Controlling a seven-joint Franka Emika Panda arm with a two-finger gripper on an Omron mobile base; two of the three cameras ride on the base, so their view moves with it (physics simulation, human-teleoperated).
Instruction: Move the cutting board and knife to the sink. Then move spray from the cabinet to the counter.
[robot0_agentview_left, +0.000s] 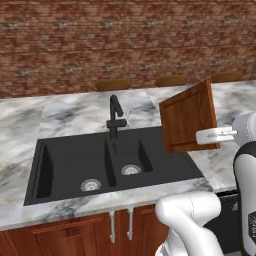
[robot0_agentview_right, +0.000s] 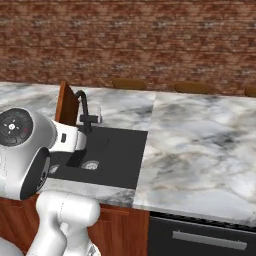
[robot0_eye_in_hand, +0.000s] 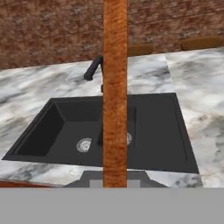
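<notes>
My gripper (robot0_agentview_left: 216, 135) is shut on the right edge of the cutting board (robot0_agentview_left: 189, 117), a reddish-brown wooden board held upright in the air over the right end of the sink (robot0_agentview_left: 65, 165). From the right base the cutting board (robot0_agentview_right: 67, 104) rises edge-on behind the hand, left of the faucet (robot0_agentview_right: 84, 112). In the hand view it is a narrow vertical strip (robot0_eye_in_hand: 114, 87) clamped at the bottom, with the black sink (robot0_eye_in_hand: 157, 127) and its two drains below. The marble counter (robot0_agentview_left: 75, 115) surrounds the basin. The knife and the spray are out of view.
The angular black faucet (robot0_agentview_left: 115, 115) stands behind the basin's divider, just left of the board. A brick wall runs along the back. Wide marble counter (robot0_agentview_right: 200, 145) lies right of the sink (robot0_agentview_right: 120, 150). A dark appliance front (robot0_agentview_right: 200, 235) sits under it.
</notes>
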